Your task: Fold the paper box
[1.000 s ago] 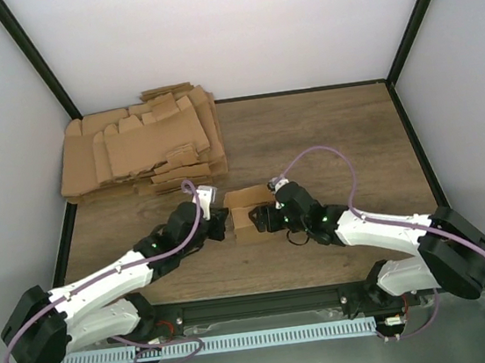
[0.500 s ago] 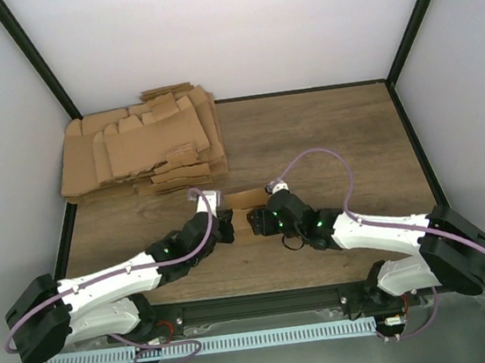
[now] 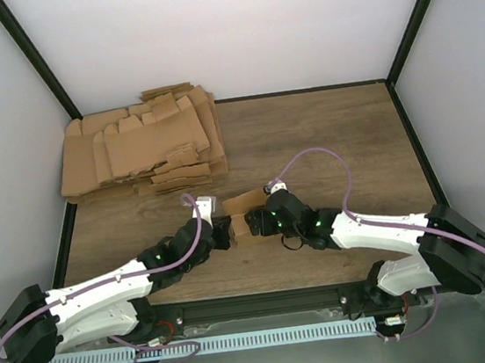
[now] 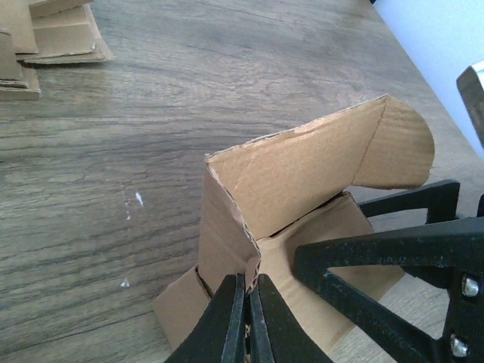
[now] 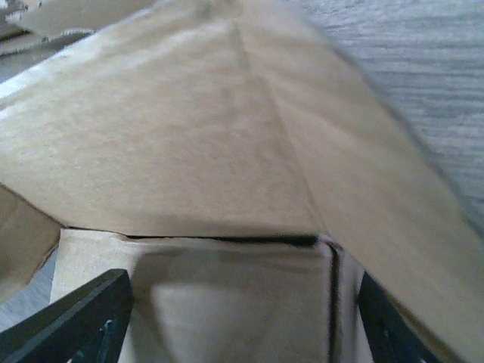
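Observation:
The paper box [image 3: 244, 204] is a partly folded brown carton on the table between my two arms. In the left wrist view the paper box [image 4: 302, 174] stands with one wall upright and a rounded flap raised toward the right. My left gripper [image 4: 250, 302] is shut on the near corner edge of that wall; from above my left gripper [image 3: 224, 233] is at the box's left side. My right gripper [image 3: 253, 224] is open at the box's right, its fingers [image 4: 378, 249] straddling the body. In the right wrist view the box [image 5: 227, 151] fills the frame between the spread jaws of my right gripper [image 5: 242, 310].
A big untidy pile of flat cardboard blanks [image 3: 141, 150] lies at the back left of the wooden table [image 3: 334, 135]; its corner shows in the left wrist view [image 4: 45, 30]. White walls with black frame posts close in the table.
My left arm has shifted, with its gripper pulled slightly nearer at the box's left side. My right gripper moved a little left. The box's top flap has tilted up.

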Available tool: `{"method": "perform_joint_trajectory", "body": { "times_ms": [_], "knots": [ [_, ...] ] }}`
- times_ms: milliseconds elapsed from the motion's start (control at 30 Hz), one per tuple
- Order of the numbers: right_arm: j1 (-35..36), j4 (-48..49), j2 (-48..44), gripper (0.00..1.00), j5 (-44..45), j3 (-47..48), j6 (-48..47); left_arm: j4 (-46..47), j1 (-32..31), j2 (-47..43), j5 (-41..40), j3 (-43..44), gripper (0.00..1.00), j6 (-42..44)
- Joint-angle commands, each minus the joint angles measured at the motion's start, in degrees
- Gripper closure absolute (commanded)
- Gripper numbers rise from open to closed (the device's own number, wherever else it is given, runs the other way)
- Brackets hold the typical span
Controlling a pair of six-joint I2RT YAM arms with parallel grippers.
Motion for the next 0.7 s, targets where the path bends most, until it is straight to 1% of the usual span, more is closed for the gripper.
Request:
{"method": "perform_joint_trajectory", "body": {
  "times_ms": [0, 67, 100, 133, 200, 267, 467, 633, 667],
  "knots": [
    [0.7, -1.3, -0.3, 0.11, 0.2, 2.9, -1.1, 0.1, -1.0, 2.0, 3.6, -1.3, 0.96, -2.4],
    [0.7, -1.8, -2.5, 0.06, 0.6, 2.3, -2.9, -0.7, -1.0, 2.1, 2.9, -0.7, 0.96, -2.1],
    [0.7, -2.4, -3.9, 0.02, 1.0, 1.9, -3.4, -1.3, -1.0, 2.1, 2.3, -0.2, 0.96, -1.7],
    [0.7, -3.2, -5.2, 0.01, 1.3, 1.6, -4.2, -2.1, -1.0, 1.9, 1.8, 0.4, 0.96, -1.0],
    [0.7, -6.0, -7.7, 0.00, 1.9, 1.5, -4.6, -3.5, -1.0, 1.7, 0.8, 1.5, 0.96, -0.9],
    [0.7, -8.9, -9.8, 0.00, 2.0, 1.8, -4.1, -4.0, -1.0, 1.6, 0.2, 1.9, 0.96, 1.2],
    [0.5, -16.7, -14.7, 0.00, 3.2, 2.8, -3.1, -4.4, -1.0, 1.9, 0.4, 2.7, 0.95, 2.5],
    [-0.1, -21.8, -17.1, 0.02, 2.4, 4.7, -4.5, -6.2, -1.0, 1.1, 0.6, 3.7, 0.81, 2.0],
    [-0.1, -22.6, -17.4, 0.03, 2.4, 5.2, -4.9, -6.8, -1.0, 0.8, 0.4, 4.0, 0.75, 1.5]
  ]
}}
